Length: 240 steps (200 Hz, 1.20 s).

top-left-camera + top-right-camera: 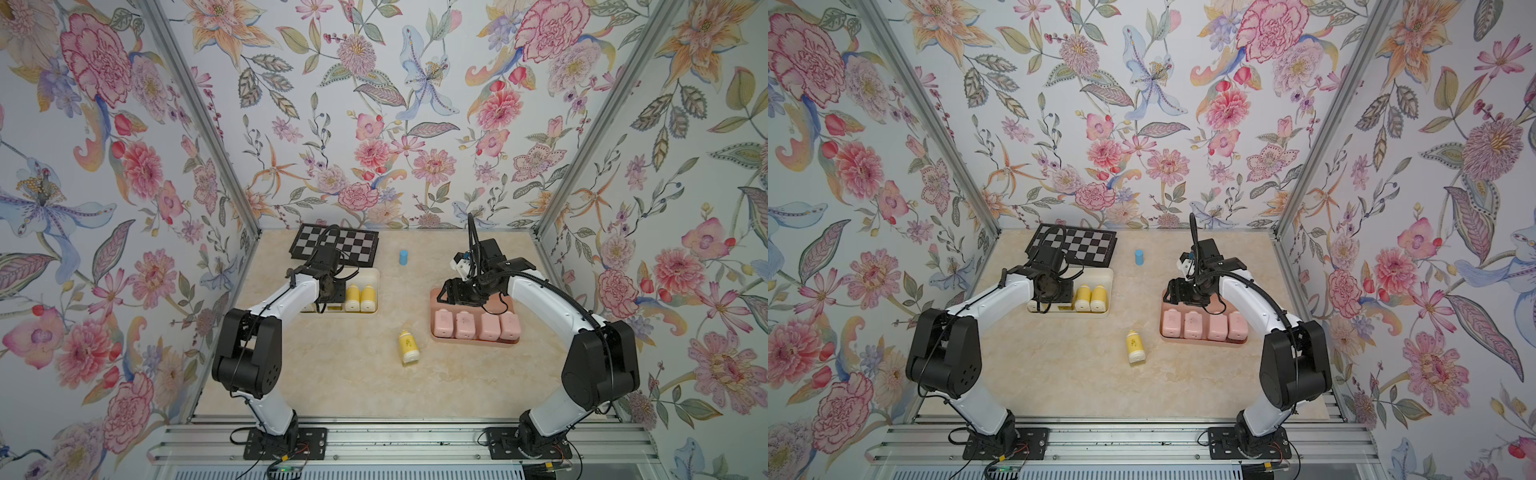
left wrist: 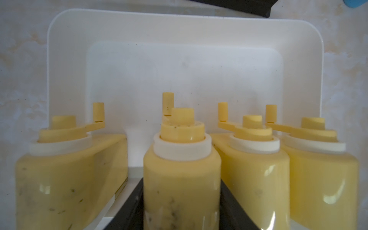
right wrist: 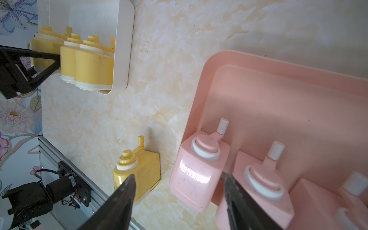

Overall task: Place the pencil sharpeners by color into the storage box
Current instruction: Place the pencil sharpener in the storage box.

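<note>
A cream storage box (image 1: 376, 275) on the left holds several yellow pencil sharpeners. My left gripper (image 2: 181, 189) is shut on the middle yellow sharpener (image 2: 181, 159) inside this box, with one neighbour (image 2: 69, 175) on one side and two on the other. In both top views one more yellow sharpener (image 1: 408, 345) (image 1: 1134, 345) lies alone on the table. On the right, a pink storage box (image 1: 473, 341) holds a row of several pink sharpeners (image 1: 444, 325). My right gripper (image 3: 180, 177) hovers open and empty over that box's left end, above a pink sharpener (image 3: 197, 173).
A small blue cylinder (image 1: 403, 257) stands at the back centre of the table. A black and white checkerboard (image 1: 353, 243) lies behind the cream box. Patterned walls close in the table on three sides. The arm bases sit on a metal rail (image 1: 395, 440) at the front.
</note>
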Tool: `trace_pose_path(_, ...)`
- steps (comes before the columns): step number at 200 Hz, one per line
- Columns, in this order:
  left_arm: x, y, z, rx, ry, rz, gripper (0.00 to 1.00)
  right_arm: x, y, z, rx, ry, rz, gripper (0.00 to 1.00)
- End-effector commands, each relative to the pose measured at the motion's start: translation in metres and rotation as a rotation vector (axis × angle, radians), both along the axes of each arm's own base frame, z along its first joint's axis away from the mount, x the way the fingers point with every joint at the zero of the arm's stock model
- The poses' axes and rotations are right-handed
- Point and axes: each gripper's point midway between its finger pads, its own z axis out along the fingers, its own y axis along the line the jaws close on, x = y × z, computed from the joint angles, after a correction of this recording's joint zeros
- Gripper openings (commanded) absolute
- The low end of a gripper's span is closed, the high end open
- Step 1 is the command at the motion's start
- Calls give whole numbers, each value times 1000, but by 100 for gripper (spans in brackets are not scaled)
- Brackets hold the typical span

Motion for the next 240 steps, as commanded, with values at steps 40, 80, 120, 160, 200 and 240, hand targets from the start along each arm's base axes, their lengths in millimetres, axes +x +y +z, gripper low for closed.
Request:
trace_pose_path(40,5,-2,-1,-28,-3,18,40,-3,-1,3,7,-7,14,72)
trace_pose_path(80,4,-3,0,-31,1,16,40,-3,-1,3,7,-6,13,72)
trace_pose_path(120,4,-4,0,-32,3,16,40,-3,-1,3,8,-8,15,72)
trace_pose_path(160,5,-6,-1,-31,5,18,40,-2,-1,3,7,-7,15,72)
trace_pose_path(200,6,-9,-2,-34,10,17,40,-2,-1,3,8,-8,13,71)
trace_pose_path(240,7,-13,-1,-35,11,11,41,-2,-2,3,7,-7,13,71)
